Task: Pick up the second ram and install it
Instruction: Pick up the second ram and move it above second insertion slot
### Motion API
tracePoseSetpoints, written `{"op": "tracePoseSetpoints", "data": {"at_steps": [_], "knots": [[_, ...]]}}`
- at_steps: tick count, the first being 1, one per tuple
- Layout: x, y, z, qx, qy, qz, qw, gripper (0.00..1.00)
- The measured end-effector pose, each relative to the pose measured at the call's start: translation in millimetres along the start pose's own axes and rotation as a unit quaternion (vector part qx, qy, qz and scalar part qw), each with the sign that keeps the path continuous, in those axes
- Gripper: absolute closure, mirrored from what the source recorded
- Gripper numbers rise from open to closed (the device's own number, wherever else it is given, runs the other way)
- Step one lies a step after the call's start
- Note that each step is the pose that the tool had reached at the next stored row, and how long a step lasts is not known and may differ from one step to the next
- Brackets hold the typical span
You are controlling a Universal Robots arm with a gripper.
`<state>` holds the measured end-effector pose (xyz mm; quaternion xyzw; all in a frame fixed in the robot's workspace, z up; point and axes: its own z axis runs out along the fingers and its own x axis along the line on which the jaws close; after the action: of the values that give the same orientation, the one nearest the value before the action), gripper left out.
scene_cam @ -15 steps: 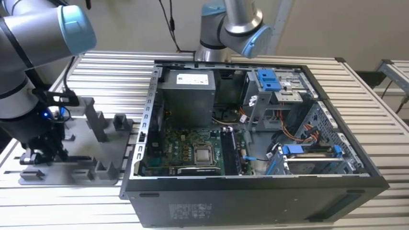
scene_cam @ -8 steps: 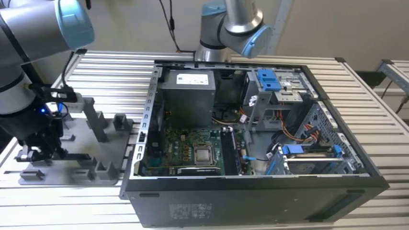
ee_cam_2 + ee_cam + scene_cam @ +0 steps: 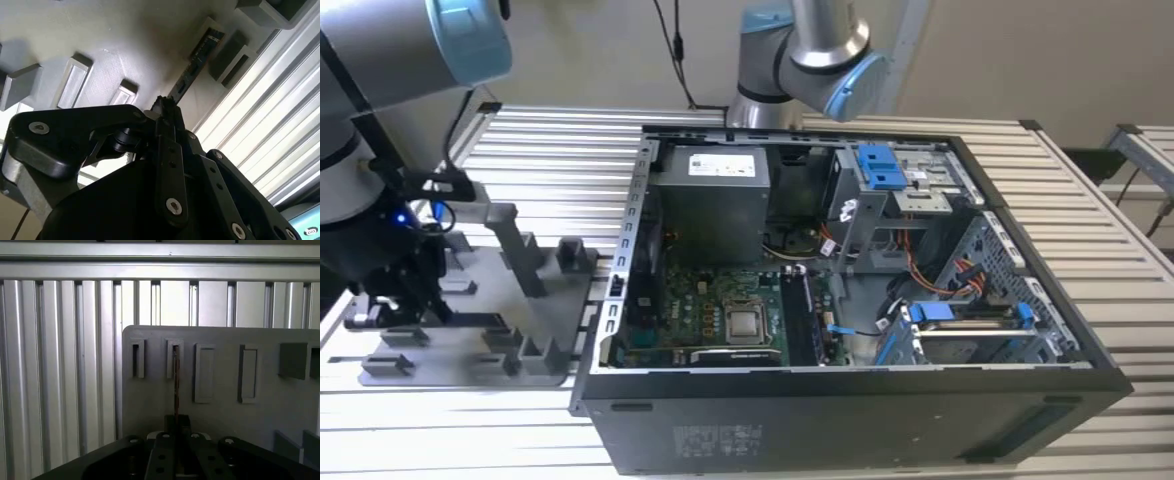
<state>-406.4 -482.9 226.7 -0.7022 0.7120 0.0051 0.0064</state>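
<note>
Tool [image 3: 165, 106] was clamped on one end of thin flat dark-grey second ram stick [image 3: 199, 52]. Stick was held on edge, just above a slot of grey plastic holder tray [image 3: 150, 405], on slatted metal counter [image 3: 454, 430], at the exterior view's left of open black computer case [image 3: 854, 425].

Grey tray [image 3: 480, 290], ribbed silver bench [image 3: 1094, 200], dark memory stick [image 3: 195, 62] — black computer case [image 3: 854, 430] with green board [image 3: 707, 300] and blue clips [image 3: 878, 165].

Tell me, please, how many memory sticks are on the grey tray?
None seen: the second ram is on edge just above a slot of the holder tray, gripped in the shut jaws of the gripper. Others may be hidden behind the gripper.
</note>
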Motion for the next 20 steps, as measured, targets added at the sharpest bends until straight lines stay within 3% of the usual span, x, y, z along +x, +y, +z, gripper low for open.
{"op": "tracePoseSetpoints", "data": {"at_steps": [20], "knots": [[-0.7, -0.1, -38.3, 0.0000, 0.0000, 0.000, 1.0000, 0.86]]}}
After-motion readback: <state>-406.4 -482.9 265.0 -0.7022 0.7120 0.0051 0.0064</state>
